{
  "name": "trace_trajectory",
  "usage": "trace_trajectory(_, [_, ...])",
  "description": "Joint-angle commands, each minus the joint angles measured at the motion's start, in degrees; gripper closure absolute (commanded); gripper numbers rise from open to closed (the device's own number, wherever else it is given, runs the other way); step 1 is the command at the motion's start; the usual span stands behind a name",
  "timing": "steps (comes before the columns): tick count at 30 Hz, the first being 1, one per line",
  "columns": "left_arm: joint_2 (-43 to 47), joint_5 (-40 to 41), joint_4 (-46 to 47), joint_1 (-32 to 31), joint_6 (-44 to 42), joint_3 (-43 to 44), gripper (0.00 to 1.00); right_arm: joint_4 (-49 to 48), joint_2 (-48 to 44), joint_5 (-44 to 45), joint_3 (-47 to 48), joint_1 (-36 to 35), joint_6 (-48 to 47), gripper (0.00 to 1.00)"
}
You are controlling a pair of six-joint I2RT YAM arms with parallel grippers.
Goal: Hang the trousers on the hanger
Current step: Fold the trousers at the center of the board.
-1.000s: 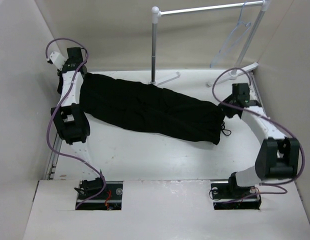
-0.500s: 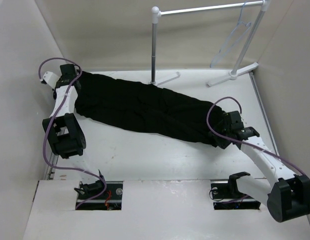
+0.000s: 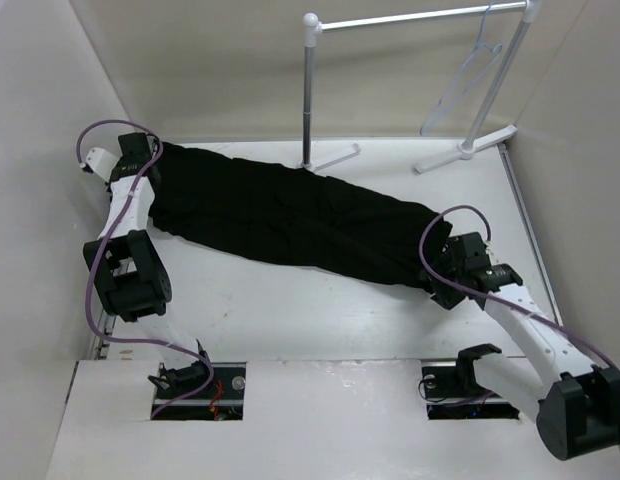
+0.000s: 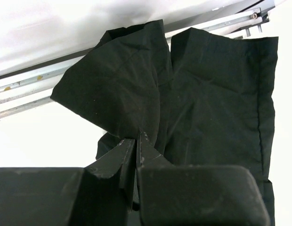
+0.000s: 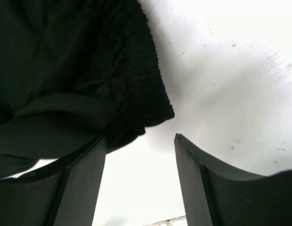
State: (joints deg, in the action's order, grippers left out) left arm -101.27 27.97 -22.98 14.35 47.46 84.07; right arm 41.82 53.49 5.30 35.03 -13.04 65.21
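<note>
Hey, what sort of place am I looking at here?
Likely a robot lab test cell, not a home: a white walled table, a left arm and right arm bolted at its edge, and a rail with one hanger behind black trousers.

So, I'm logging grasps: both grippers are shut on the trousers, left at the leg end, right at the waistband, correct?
No. The left gripper is shut on the trousers, but the right gripper is open at the waistband: the right wrist view shows its fingers apart, clamping nothing.
</note>
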Motion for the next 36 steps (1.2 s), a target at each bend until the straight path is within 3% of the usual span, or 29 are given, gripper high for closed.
trace_trajectory(1, [2.92, -0.02, 1.10, 0.20, 0.61, -0.31, 0.99, -6.22, 2.48, -2.04, 0.04, 1.04, 1.41, 0.36])
trace_trajectory(4, [3.27, -0.02, 1.10, 0.11, 0.61, -0.66, 0.99, -8.94, 4.51, -1.53, 0.66, 0.87, 2.03, 0.39])
trace_trajectory(9, [5.12, -0.19, 0.75, 0.90, 0.53, -2.33, 0.99, -12.20, 7.50, 0.93, 1.18, 6.04, -0.07, 0.81])
trace_trajectory(12, [6.79, -0.19, 0.75, 1.78, 0.35, -3.30, 0.99, -11.85, 7.33, 2.70, 3.11, 8.68, -3.06, 0.90])
trace_trajectory(19, [10.13, -0.54, 1.01, 1.78, 0.26, -1.20, 0.99, -8.78, 5.13, 3.49, 10.66, 11.93, -8.43, 0.94])
trace_trajectory(24, [6.45, 0.07, 0.22, -0.59, 0.00, 7.58, 0.99, -10.70, 10.65, 2.79, 17.25, 15.62, -10.45, 0.94])
trace_trajectory(36, [-29.03, -0.19, -5.66, -3.40, -2.72, 50.54, 0.96, -17.83, 40.78, 0.23, 39.92, 22.75, -12.65, 0.92])
